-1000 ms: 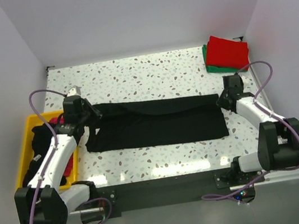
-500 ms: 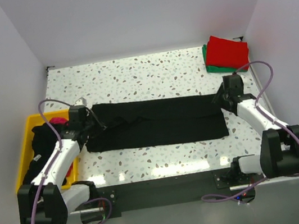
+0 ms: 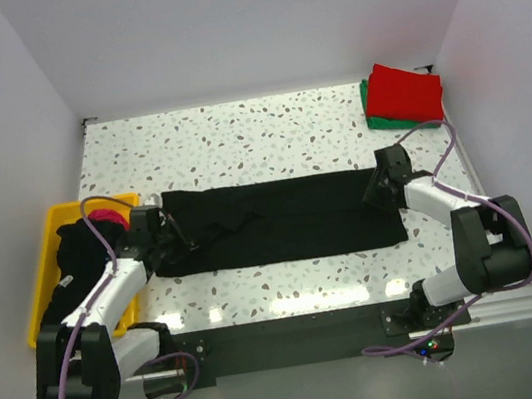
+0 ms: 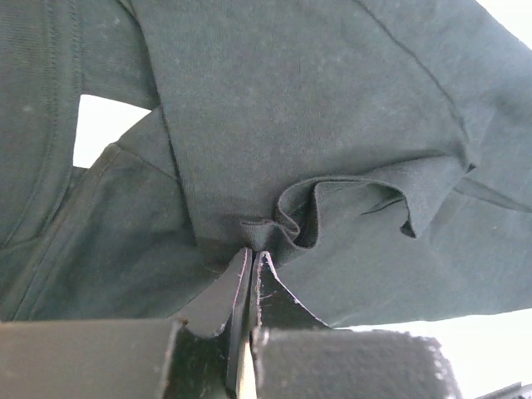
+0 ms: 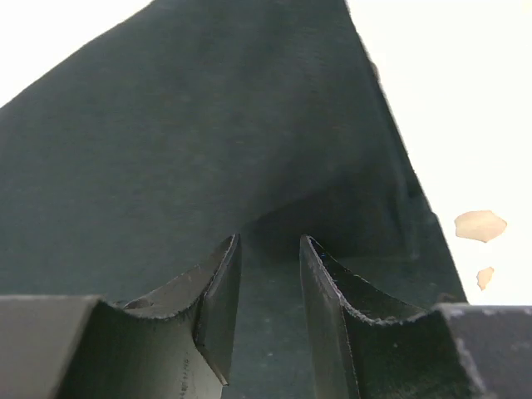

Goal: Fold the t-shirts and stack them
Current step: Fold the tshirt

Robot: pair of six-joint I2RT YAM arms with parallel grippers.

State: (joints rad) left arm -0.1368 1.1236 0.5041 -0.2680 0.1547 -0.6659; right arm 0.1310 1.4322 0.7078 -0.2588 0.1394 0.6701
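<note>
One black t-shirt (image 3: 279, 220), spread as a long band across the speckled worktop (image 3: 235, 133). Pinched at its left end by the left claw (image 4: 251, 253), closed on a ruck of cloth; right end under the right claw (image 5: 268, 240), slightly parted. Far right corner: folded red t-shirt (image 3: 406, 91) atop a green one (image 3: 375, 120).

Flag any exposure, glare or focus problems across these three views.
Top external: sharp, with bright glare patches along the near edge of the table. Left wrist: the black t-shirt is crisp, its weave visible, but the table behind it is blown out white. Right wrist: the table is again overexposed, its speckles nearly gone, and the shirt looks soft and featureless.
</note>
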